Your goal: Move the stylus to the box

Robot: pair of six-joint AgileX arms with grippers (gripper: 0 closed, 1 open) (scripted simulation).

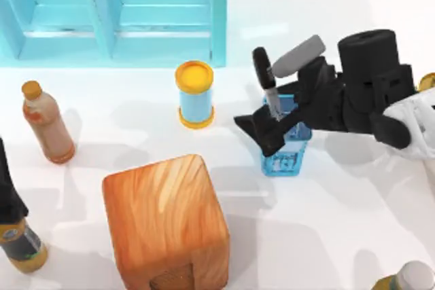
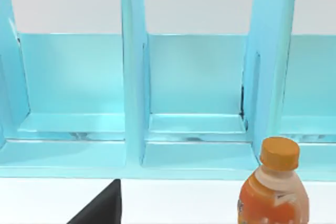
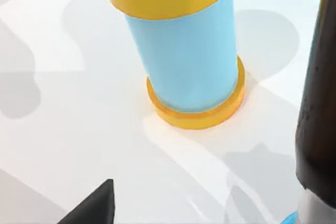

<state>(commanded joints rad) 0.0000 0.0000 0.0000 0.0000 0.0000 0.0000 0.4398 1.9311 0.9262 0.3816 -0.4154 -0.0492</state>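
Barely begun: the stylus (image 1: pixel 265 76) is not yet gripped.
It stands unheld inside the blue mesh holder (image 1: pixel 285 157), near the right gripper; carriage to the wooden box (image 1: pixel 166 219) remains. The left arm is parked.

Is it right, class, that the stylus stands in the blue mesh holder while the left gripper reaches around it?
Not quite: the top view shows the right gripper, not the left, at the stylus, which stands in the blue mesh holder. The rest holds.
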